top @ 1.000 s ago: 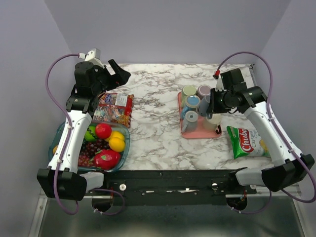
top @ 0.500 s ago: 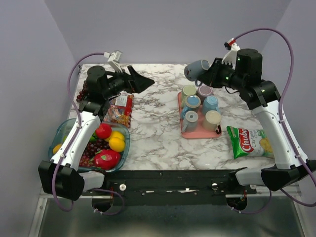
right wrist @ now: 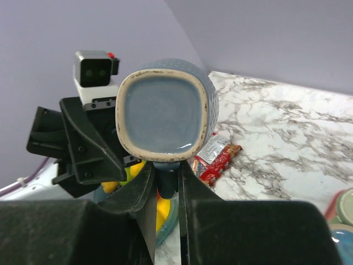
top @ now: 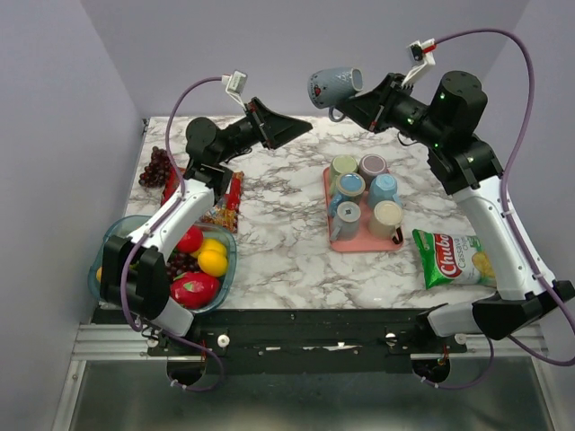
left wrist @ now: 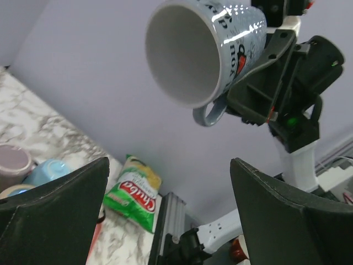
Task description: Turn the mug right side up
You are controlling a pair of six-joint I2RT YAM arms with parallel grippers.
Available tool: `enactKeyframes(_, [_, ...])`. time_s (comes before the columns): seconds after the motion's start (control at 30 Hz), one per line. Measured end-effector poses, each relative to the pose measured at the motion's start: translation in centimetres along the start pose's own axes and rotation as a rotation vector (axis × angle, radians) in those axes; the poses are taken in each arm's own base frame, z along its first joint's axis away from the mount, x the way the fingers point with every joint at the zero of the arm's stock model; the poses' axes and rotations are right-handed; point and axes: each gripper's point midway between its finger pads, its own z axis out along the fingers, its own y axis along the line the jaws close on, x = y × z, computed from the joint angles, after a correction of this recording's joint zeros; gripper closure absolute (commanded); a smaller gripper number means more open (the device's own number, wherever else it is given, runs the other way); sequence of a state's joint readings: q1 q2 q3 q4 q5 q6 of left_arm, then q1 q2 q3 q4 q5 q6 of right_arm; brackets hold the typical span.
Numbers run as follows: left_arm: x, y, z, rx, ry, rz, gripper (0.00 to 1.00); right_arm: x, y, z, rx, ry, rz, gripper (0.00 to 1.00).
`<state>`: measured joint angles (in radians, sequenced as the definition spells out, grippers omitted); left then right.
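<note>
A grey-blue mug (top: 333,86) with dark lettering and a red mark is held high above the table's back edge, lying on its side with its mouth toward the left arm. My right gripper (top: 353,101) is shut on its handle (right wrist: 167,171); the right wrist view shows the mug's glazed base (right wrist: 161,114). My left gripper (top: 301,127) is open and empty, raised and pointing at the mug, a short gap from it. The left wrist view shows the white inside of the mug (left wrist: 187,52) above and between my spread fingers (left wrist: 287,221).
A pink tray (top: 337,242) on the marble table holds several upside-down mugs. A green chips bag (top: 451,259) lies at the right. A glass bowl (top: 225,274) of fruit stands at front left, with a red snack packet (top: 216,202) and dark grapes (top: 154,167) behind it.
The right arm has risen and swung left with the mug, already off the tray a second ago. The left arm has risen and reached right toward it.
</note>
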<state>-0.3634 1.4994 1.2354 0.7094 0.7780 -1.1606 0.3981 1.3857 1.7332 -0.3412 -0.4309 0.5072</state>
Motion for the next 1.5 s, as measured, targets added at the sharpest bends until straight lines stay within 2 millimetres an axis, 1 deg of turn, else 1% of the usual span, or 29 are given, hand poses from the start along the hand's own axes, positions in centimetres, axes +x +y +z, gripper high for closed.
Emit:
enactKeyframes(0.03, [-0.2,-0.4,0.5,0.028,-0.007,-0.009,0.02,-0.1,0.4,0.1,-0.015,-0.004,0.001,0.99])
enactKeyframes(0.07, [-0.4,-0.8,0.9,0.056,-0.014,-0.021,0.07,-0.1,0.8,0.2,-0.028,-0.007,0.002,0.99])
enactKeyframes(0.13, [-0.9,-1.9,2.0,0.120,-0.025,-0.043,0.10,-0.3,1.4,0.3,-0.050,-0.015,0.004,0.99])
enactKeyframes(0.17, [-1.1,-2.5,2.4,0.149,-0.030,-0.053,0.16,-0.4,1.7,0.3,-0.060,-0.020,0.005,0.99])
enactKeyframes(0.2, [-1.1,-3.0,2.7,0.171,-0.031,-0.061,0.18,-0.4,2.1,0.4,-0.072,-0.024,0.004,0.99])
enactKeyframes(0.27, [-1.0,-3.8,3.0,0.206,-0.039,-0.080,0.25,-0.6,2.4,0.6,-0.085,-0.036,0.003,0.99])
enactKeyframes(0.33, [-1.0,-4.3,3.2,0.225,-0.044,-0.094,0.27,-0.5,2.5,0.7,-0.093,-0.040,0.006,0.99])
enactKeyframes(0.37, [-1.0,-4.5,3.2,0.231,-0.047,-0.098,0.30,-0.4,2.5,0.8,-0.094,-0.040,0.007,0.99])
enactKeyframes(0.4, [-1.1,-4.6,3.2,0.235,-0.052,-0.098,0.32,-0.3,2.4,0.9,-0.093,-0.037,0.010,0.99])
enactKeyframes(0.43, [-1.2,-4.7,3.3,0.236,-0.058,-0.103,0.33,-0.1,2.3,0.9,-0.092,-0.035,0.013,0.99])
enactKeyframes(0.47, [-1.2,-4.7,3.3,0.238,-0.062,-0.102,0.36,0.0,2.3,1.0,-0.092,-0.032,0.017,0.99])
enactKeyframes(0.57, [-1.4,-4.7,3.4,0.233,-0.071,-0.106,0.40,0.1,2.2,1.1,-0.094,-0.034,0.021,0.99])
enactKeyframes(0.73, [-0.9,-4.9,4.3,0.236,-0.057,-0.111,0.46,-0.1,2.4,1.2,-0.102,-0.043,0.029,0.99])
enactKeyframes(0.83, [-0.6,-5.0,4.7,0.234,-0.048,-0.107,0.53,-0.2,2.5,1.3,-0.107,-0.050,0.034,0.99])
enactKeyframes(0.87, [-0.5,-5.0,4.7,0.234,-0.048,-0.103,0.56,-0.2,2.5,1.3,-0.108,-0.051,0.036,0.99])
enactKeyframes(0.93, [-0.6,-4.9,4.8,0.229,-0.045,-0.101,0.59,-0.1,2.5,1.4,-0.110,-0.053,0.040,0.99])
enactKeyframes(1.03, [-0.6,-4.8,5.0,0.221,-0.044,-0.099,0.66,-0.2,2.6,1.4,-0.120,-0.059,0.046,0.99])
enactKeyframes(1.07, [-0.6,-4.7,5.0,0.219,-0.043,-0.100,0.70,-0.2,2.6,1.5,-0.123,-0.060,0.048,0.99])
enactKeyframes(1.13, [-0.6,-4.7,5.0,0.217,-0.043,-0.102,0.72,-0.2,2.6,1.5,-0.125,-0.063,0.051,0.99])
enactKeyframes(1.17, [-0.7,-4.7,5.0,0.217,-0.044,-0.102,0.77,-0.2,2.5,1.5,-0.125,-0.066,0.051,0.99])
enactKeyframes(1.23, [-0.8,-4.7,4.9,0.217,-0.047,-0.099,0.83,-0.2,2.4,1.6,-0.125,-0.069,0.054,0.99])
enactKeyframes(1.27, [-0.8,-4.6,4.9,0.216,-0.047,-0.098,0.92,-0.1,2.3,1.6,-0.125,-0.070,0.056,0.99])
enactKeyframes(1.33, [-0.7,-4.5,5.0,0.213,-0.046,-0.097,1.00,-0.1,2.3,1.7,-0.127,-0.072,0.057,0.99])
enactKeyframes(1.5, [-0.7,-4.3,5.0,0.205,-0.045,-0.092,1.00,0.1,2.0,1.7,-0.126,-0.076,0.061,0.99])
